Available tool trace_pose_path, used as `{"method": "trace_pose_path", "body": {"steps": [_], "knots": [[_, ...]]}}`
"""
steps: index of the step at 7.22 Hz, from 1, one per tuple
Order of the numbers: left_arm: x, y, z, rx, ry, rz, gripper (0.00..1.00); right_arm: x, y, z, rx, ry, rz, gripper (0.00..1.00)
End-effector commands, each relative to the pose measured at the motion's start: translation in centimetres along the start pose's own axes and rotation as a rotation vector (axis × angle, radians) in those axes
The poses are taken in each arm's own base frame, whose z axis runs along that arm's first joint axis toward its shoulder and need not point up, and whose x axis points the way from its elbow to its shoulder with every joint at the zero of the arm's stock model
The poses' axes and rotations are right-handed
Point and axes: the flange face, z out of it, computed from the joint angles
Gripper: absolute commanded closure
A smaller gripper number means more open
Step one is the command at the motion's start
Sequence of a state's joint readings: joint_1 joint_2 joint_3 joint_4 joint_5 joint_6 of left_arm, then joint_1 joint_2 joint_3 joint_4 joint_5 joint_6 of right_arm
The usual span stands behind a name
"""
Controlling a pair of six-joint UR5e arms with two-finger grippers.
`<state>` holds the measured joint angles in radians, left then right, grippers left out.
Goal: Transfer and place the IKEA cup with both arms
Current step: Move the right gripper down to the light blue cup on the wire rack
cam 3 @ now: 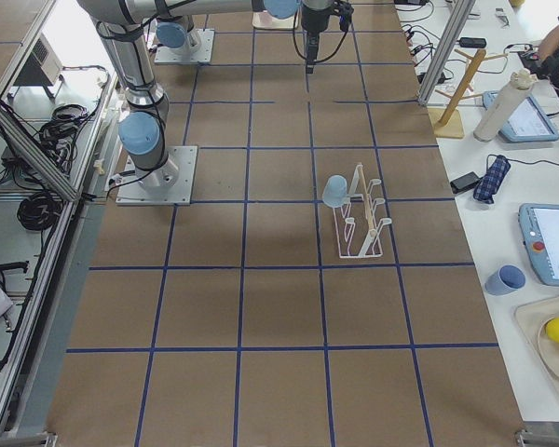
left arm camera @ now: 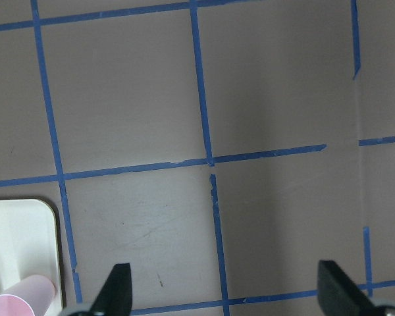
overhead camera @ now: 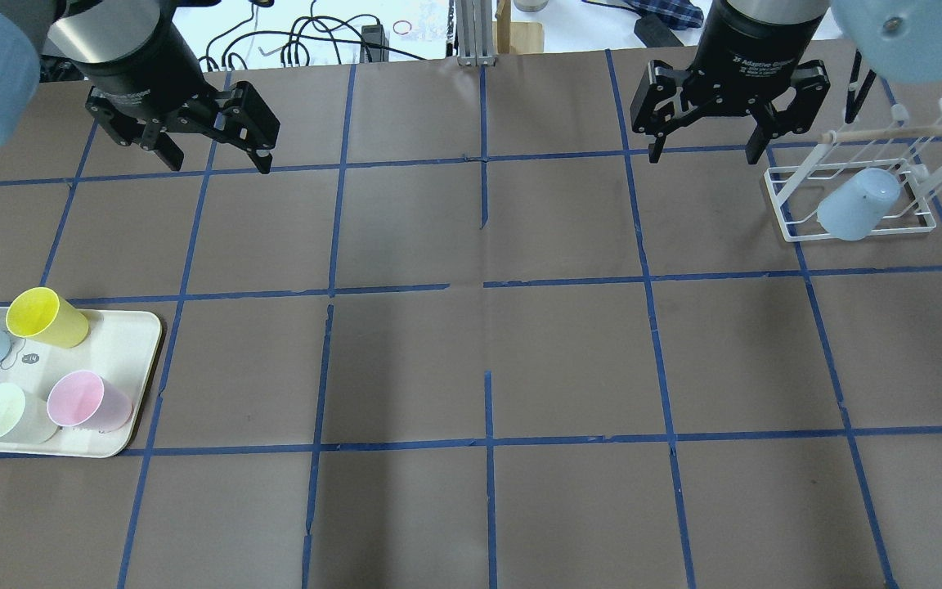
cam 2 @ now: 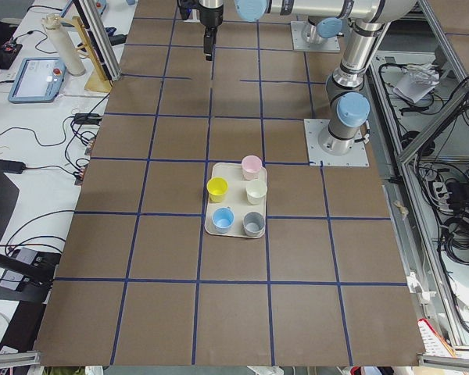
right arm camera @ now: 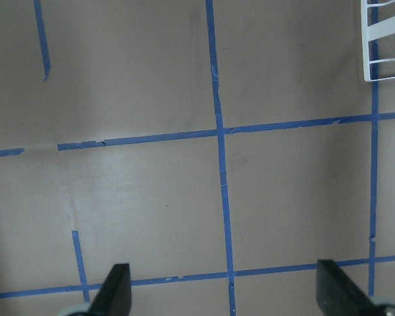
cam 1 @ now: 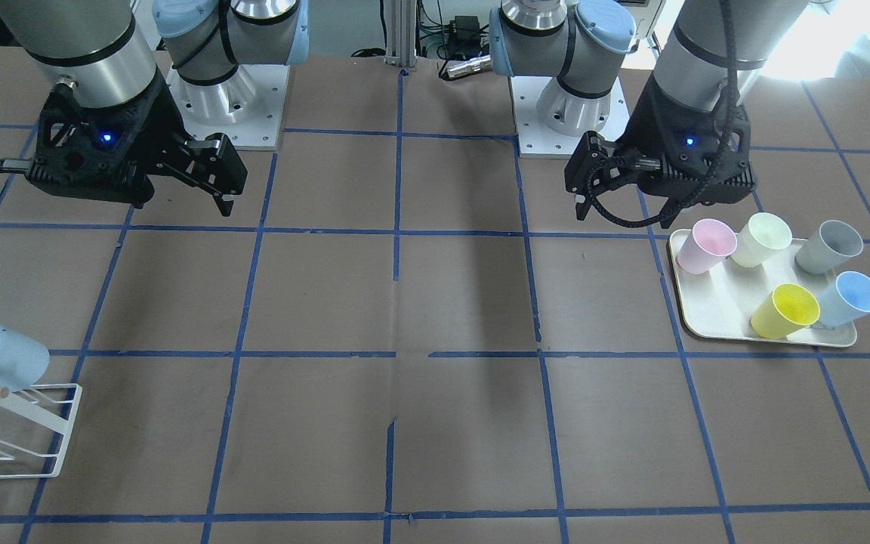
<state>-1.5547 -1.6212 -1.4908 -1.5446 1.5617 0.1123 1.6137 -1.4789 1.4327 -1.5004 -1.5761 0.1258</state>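
Observation:
The pale light-blue IKEA cup hangs upside down on a peg of the white wire rack at my right end of the table. It also shows in the overhead view and the exterior right view. My right gripper is open and empty, raised over the table a little inboard of the rack. My left gripper is open and empty, raised over bare table back from the tray. The wrist views show both grippers with jaws wide apart above brown paper.
A cream tray at my left holds a sky-blue cup, a yellow cup, a pink cup, a pale green cup and a grey cup. Blue tape lines grid the brown table.

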Motion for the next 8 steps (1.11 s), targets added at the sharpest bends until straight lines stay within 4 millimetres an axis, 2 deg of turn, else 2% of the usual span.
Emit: {"method": "trace_pose_path", "body": {"steps": [1,3,5,7,8], "knots": [[0.1,0.0,-0.1,0.003,0.001,0.0,0.0,0.1,-0.2,0.2,-0.002,0.001,0.0,0.0],[0.2,0.1,-0.1,0.001,0.002,-0.001,0.0,0.2,-0.2,0.2,-0.005,0.003,-0.005,0.0],[0.2,0.2,-0.1,-0.004,0.001,-0.007,0.0,2.2,-1.1,-0.3,0.011,-0.003,0.027,0.0],[0.2,0.2,-0.1,-0.004,0.001,-0.013,0.0,6.2,-2.4,-0.6,0.023,-0.011,0.075,0.0],[0.2,0.2,-0.1,-0.003,0.002,-0.015,0.0,9.7,-3.1,-0.6,0.023,0.013,0.126,0.0]]}}
